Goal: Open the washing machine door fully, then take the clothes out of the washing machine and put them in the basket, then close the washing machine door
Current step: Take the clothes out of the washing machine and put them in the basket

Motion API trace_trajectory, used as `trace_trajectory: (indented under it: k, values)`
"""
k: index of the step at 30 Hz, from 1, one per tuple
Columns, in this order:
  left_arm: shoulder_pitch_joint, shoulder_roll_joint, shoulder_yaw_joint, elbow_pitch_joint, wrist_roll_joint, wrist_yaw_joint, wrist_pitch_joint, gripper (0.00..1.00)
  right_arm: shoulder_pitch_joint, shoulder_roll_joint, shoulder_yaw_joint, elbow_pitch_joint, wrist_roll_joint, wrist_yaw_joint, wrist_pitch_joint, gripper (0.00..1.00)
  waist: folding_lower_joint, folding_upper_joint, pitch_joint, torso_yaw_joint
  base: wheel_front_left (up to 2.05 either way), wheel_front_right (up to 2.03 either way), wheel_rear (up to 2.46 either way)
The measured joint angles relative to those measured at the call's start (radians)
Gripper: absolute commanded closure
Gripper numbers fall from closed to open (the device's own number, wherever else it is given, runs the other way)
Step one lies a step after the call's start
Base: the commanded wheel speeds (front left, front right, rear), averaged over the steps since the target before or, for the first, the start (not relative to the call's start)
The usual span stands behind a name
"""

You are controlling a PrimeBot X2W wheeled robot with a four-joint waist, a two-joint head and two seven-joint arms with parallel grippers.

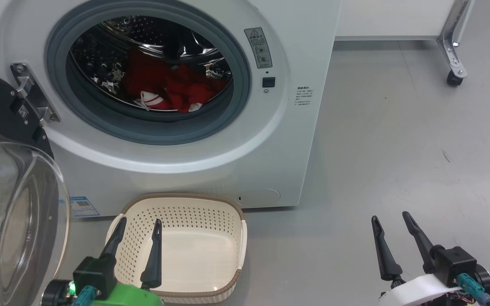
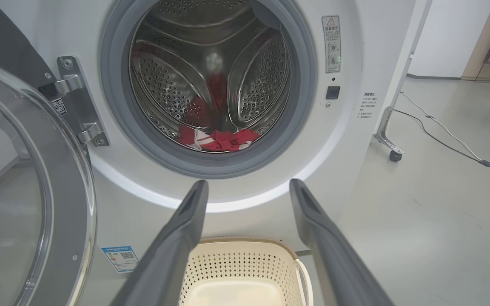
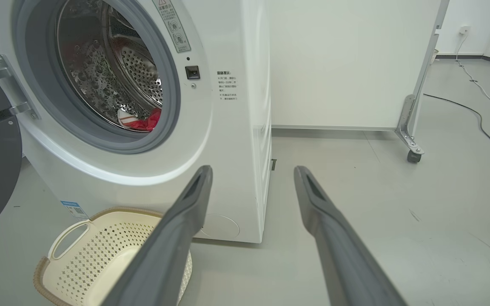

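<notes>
The black-rimmed round glass washing machine door (image 1: 11, 204) stands swung wide, but bright red white-trimmed clothes (image 1: 172, 91) lie inside the white boxy washing machine (image 1: 185, 170) and the cream perforated plastic basket (image 1: 185, 196) just below sits empty, left gripper (image 1: 140, 221) and right gripper (image 1: 389, 216) spread, holding nothing.

Clothes (image 1: 172, 90) lie inside the washing machine (image 1: 279, 148). Basket (image 1: 177, 216) sits on the floor (image 1: 398, 148) just before it. Door (image 1: 11, 221) hangs open at left.
</notes>
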Motion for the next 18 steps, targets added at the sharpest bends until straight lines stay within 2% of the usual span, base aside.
trace_trajectory:
  k: [18]
  values:
    - [-0.010, 0.005, -0.001, -0.027, 0.007, 0.006, 0.000, 0.00, -0.022, 0.000, 0.009, -0.048, -0.002, 0.001, 0.000, 0.00, 0.0000, 0.0000, 0.079, -0.021, 0.00, 0.00, 0.00]
